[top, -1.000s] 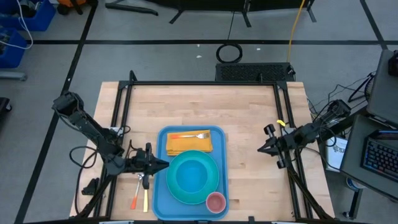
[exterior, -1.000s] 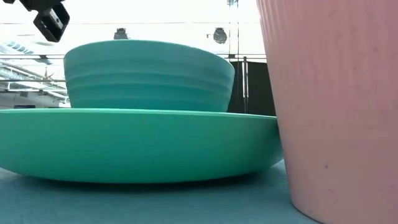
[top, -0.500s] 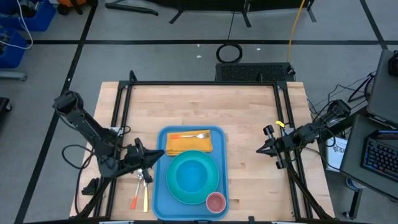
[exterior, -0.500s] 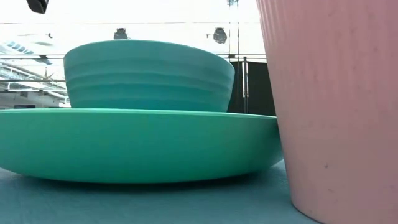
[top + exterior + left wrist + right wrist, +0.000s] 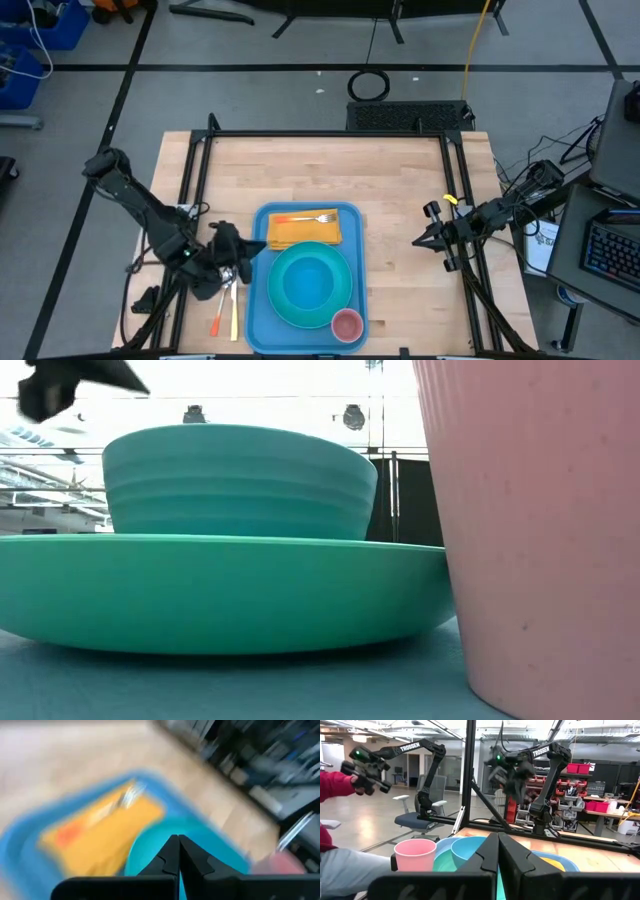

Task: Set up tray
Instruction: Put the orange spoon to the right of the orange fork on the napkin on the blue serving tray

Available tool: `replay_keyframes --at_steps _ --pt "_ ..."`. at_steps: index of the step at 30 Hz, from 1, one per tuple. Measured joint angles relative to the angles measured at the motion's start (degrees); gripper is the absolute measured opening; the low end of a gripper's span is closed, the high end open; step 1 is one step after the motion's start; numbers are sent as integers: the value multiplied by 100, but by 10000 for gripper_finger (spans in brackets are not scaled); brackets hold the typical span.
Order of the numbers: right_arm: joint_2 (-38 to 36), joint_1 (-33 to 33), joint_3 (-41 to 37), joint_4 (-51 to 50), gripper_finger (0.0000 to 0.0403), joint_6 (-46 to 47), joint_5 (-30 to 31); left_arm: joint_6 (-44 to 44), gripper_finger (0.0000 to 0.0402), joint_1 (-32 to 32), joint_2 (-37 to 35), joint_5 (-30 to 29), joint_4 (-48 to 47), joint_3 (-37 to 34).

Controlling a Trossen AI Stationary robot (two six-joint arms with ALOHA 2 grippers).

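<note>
Tray on the wooden table's near edge, loaded — both grippers closed and holding nothing.

Nearest the front, a pink cup stands in the blue tray's right corner; behind it a turquoise bowl sits in a turquoise plate, and at the far end a fork lies on a yellow napkin. Two more utensils rest on the table just left of the tray. Above them the left gripper hovers beside the tray's left rim, fingers together. Well to the right, near the frame rail, the right gripper waits — fingers together too. A person's red sleeve shows beyond the table.
</note>
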Motion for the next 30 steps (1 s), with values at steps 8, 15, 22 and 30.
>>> replay_keyframes --at_steps 8,15,22,30 --pt "0 0 -2 2 0 0 0 -2489 1 223 29 2718 -1917 24" --pt "2 0 -2 2 0 0 0 -3544 3 -218 246 3828 -2053 33" --pt "2 0 -2 2 0 0 0 -4730 4 -829 693 4383 -2069 32" --pt "2 0 -2 0 0 0 0 -5630 5 -1283 1284 4487 -1564 31"
